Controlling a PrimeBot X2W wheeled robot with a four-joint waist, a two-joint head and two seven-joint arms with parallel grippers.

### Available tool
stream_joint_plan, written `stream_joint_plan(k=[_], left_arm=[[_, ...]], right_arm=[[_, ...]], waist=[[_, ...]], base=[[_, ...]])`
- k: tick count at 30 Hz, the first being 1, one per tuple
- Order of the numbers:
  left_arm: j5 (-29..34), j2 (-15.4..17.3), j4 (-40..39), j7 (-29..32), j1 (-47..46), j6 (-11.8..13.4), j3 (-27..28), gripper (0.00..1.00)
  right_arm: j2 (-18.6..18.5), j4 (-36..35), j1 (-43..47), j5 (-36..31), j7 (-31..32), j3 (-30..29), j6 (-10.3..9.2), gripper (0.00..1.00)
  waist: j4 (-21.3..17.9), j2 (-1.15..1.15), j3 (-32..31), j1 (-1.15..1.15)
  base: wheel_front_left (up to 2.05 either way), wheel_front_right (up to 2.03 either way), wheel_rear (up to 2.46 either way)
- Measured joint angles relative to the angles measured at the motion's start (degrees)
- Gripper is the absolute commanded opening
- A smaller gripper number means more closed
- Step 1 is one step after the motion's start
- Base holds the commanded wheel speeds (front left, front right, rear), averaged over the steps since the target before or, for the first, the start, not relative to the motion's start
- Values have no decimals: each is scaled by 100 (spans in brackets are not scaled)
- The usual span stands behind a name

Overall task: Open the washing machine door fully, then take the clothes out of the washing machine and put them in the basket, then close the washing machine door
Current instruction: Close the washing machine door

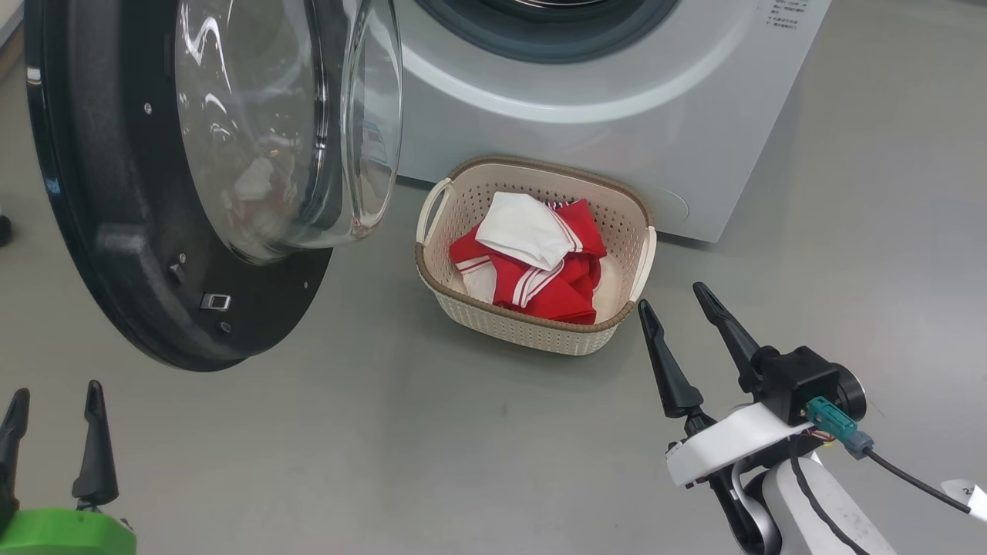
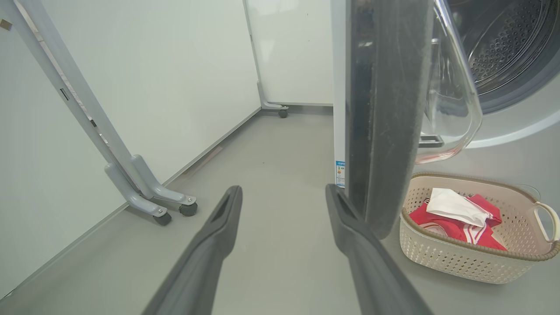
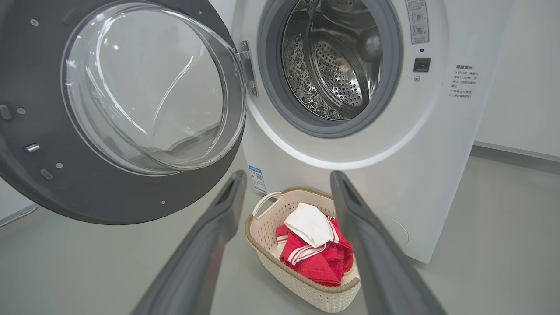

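The washing machine door (image 1: 100, 231), black-framed with a glass bowl, hangs swung out to the left of the washing machine (image 1: 617, 139). The steel drum (image 3: 337, 61) shows bare metal. In front of the machine, the basket (image 1: 524, 327) stands on the floor with the clothes (image 1: 540, 262) in it, the white piece on top of the red garment. My left gripper (image 1: 55, 391) is open and empty below the door's lower edge. My right gripper (image 1: 672, 297) is open and empty just right of the basket. The left wrist view has the door (image 2: 385, 109) edge-on beside my left gripper (image 2: 282, 190).
White partition panels on castor feet (image 2: 148, 201) stand to the machine's left. Grey floor (image 1: 432, 447) lies bare between my grippers and the basket. A small blue label (image 2: 340, 173) marks the machine's lower side. The wall runs behind the machine on the right.
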Motion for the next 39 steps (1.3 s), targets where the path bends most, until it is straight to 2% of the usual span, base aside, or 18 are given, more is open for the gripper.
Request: stream_joint_plan(k=[35, 36, 37, 38, 39], left_arm=[[147, -31, 146, -49, -90, 1, -2, 100], [152, -31, 147, -49, -90, 0, -2, 80], [154, -32, 153, -49, -91, 0, -5, 32], [154, -34, 163, -49, -91, 0, -10, 11], [154, -35, 174, -49, -91, 0, -13, 0]], right_arm=[[30, 1, 1, -1, 0, -35, 7, 100], [31, 1, 1, -2, 0, -35, 7, 100], [32, 1, 1, -7, 0, -35, 7, 100], [33, 1, 1, -8, 0, -34, 8, 100], [33, 1, 1, -8, -1, -34, 8, 100]], waist=[[-12, 0, 2, 0], [-13, 0, 2, 0], [-15, 0, 1, 0], [-17, 0, 1, 0], [-20, 0, 1, 0]], base=[[0, 0, 0], [0, 0, 0], [0, 0, 0], [0, 0, 0], [0, 0, 0]])
